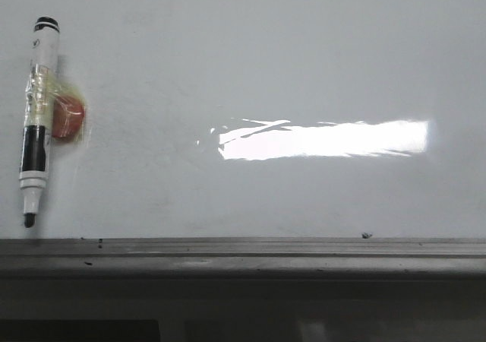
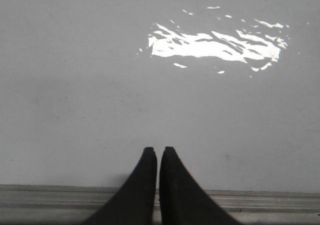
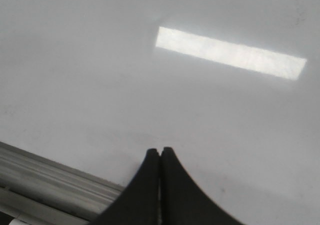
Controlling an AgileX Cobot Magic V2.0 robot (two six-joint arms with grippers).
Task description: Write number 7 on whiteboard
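Note:
The whiteboard [image 1: 304,53] fills the front view, pale grey and glossy, with its grey metal ledge [image 1: 243,252] along the lower edge. No number 7 shows on it in any view. A black and white marker [image 1: 36,121] lies at the far left, tip down near the ledge, taped to a red round magnet [image 1: 68,119]. Neither gripper shows in the front view. My left gripper [image 2: 158,150] is shut and empty over the board near the ledge [image 2: 60,200]. My right gripper [image 3: 160,150] is shut and empty over the board [image 3: 100,60].
A bright white glare streak [image 1: 326,139] lies across the middle of the board; it also shows in the left wrist view [image 2: 215,45] and in the right wrist view [image 3: 230,52]. A small dark speck [image 1: 367,235] sits by the ledge.

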